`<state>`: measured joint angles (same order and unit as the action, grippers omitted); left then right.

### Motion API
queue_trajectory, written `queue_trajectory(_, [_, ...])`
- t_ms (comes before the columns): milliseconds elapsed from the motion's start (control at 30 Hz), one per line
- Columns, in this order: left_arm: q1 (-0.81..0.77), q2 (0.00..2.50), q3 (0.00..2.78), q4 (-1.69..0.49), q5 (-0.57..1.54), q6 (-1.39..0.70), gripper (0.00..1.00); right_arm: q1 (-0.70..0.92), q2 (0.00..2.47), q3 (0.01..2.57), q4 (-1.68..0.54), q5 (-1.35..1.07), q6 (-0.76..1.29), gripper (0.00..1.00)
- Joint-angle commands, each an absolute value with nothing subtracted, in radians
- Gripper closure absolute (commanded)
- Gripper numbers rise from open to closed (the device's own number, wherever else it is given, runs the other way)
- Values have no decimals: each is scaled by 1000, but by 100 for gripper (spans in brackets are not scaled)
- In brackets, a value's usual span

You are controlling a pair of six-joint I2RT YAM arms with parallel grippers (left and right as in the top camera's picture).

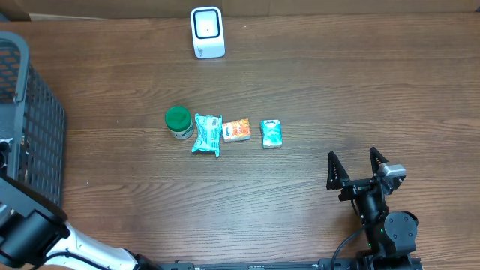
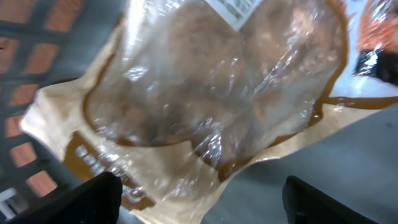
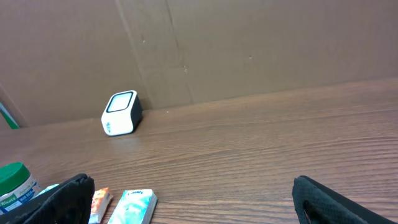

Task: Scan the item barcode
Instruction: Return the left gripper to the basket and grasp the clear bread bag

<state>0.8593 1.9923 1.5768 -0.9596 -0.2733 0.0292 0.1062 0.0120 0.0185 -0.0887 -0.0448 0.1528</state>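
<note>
Pouch (image 2: pixel 205 93) (perhaps snacks), left fingers (image 2: pixel 93 199) apart

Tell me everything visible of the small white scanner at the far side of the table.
The scanner is a small white block with rounded corners, plastic by its look. Its front face carries a pale window inside a dark rounded frame. It stands upright on the wooden table, near the far edge by the brown cardboard wall, well apart from the row of small items. Only the table touches it.
</note>
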Motion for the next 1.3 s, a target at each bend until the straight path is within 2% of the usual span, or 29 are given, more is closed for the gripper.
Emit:
queue_trajectory(0, [859,2044,1573,-957,-280,76,12,112,3,8,-82,-38,149,0])
queue_trajectory(200, [863,2090,1573,-947,-333,75,12,112,3,8,-82,-38,149,0])
queue_trajectory(333, [864,2155,1573,-945,-333,75,19,112,3,8,-82,-38,149,0])
queue_trajectory(433, [864,2186,1573,-947,-332,75,36,112,3,8,-82,-38,149,0])
queue_trajectory(533, [864,2193,1573,-945,-332,71,62,112,3,8,-82,-38,149,0])
queue_trajectory(767, [864,2192,1575,-942,-332,55,80,112,3,8,-82,-38,149,0])
queue_trajectory(867, [863,2192,1587,-950,-332,52,94,112,3,8,-82,-38,149,0])
queue_trajectory(1067, [863,2191,1683,-1048,-323,-5,96,112,3,8,-82,-38,149,0])
queue_trajectory(1267, [857,2183,1878,-1206,-212,-31,96,112,3,8,-82,-38,149,0])
